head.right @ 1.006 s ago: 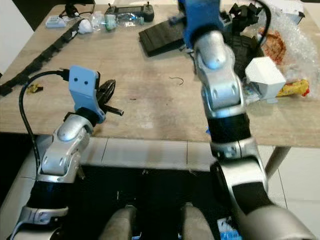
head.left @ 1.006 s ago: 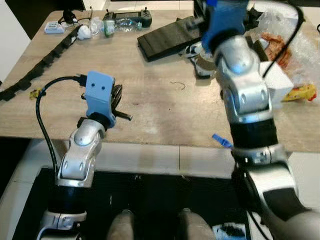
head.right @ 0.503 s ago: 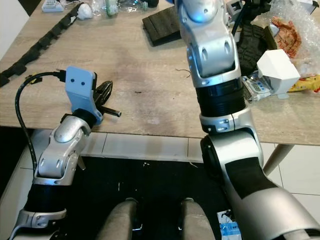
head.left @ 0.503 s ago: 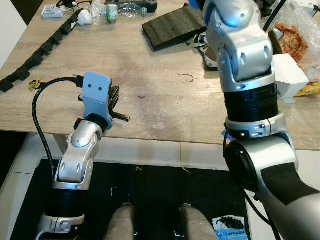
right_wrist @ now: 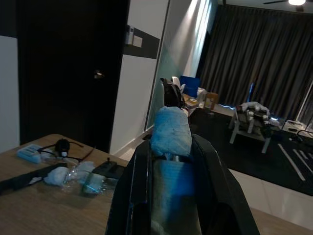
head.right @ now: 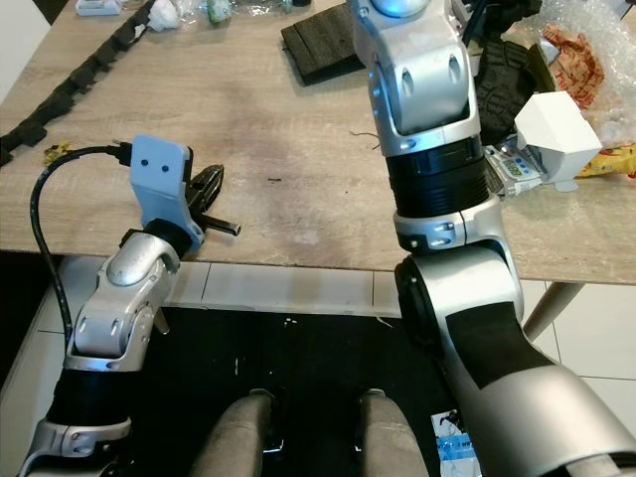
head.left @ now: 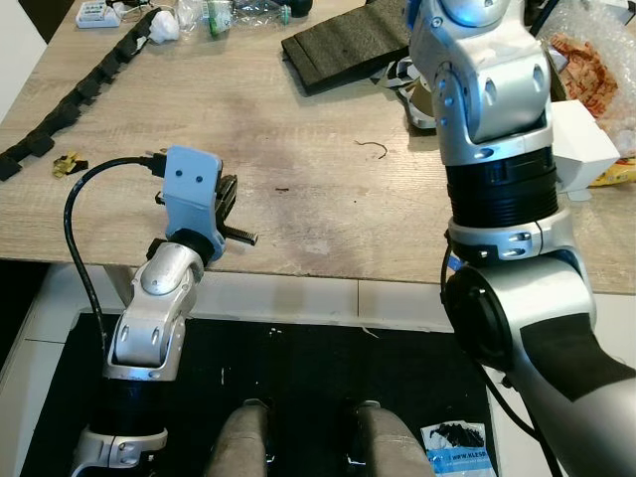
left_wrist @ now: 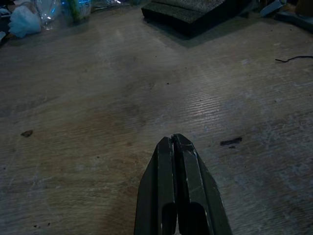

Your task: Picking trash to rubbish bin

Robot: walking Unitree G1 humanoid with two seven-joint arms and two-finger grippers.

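Note:
My right gripper (right_wrist: 168, 105) is raised high above the table, shut on a crumpled pale blue piece of trash (right_wrist: 170, 129) that sticks out between its fingers; the right arm (head.left: 487, 99) rises up the right side of the head view. My left gripper (head.left: 233, 206) hovers low over the wooden table (head.left: 298, 189) near its front edge, its black fingertips (left_wrist: 175, 147) pressed together on nothing. More trash lies at the table's far side: a clear plastic bottle (head.left: 238, 12), a white crumpled tissue (head.left: 165, 28) and snack wrappers (head.left: 586, 70).
A black foam slab (head.left: 348, 40) lies at the back centre and a black chain strip (head.left: 79, 104) runs along the left. A white box (head.left: 581, 149) and yellow wrapper (head.left: 621, 174) sit at the right. A printed wrapper (head.left: 454, 442) lies on the dark floor.
The head camera has tilted, so the table sits higher in view. My right arm has lifted further upward. The left gripper stays where it was, still shut.

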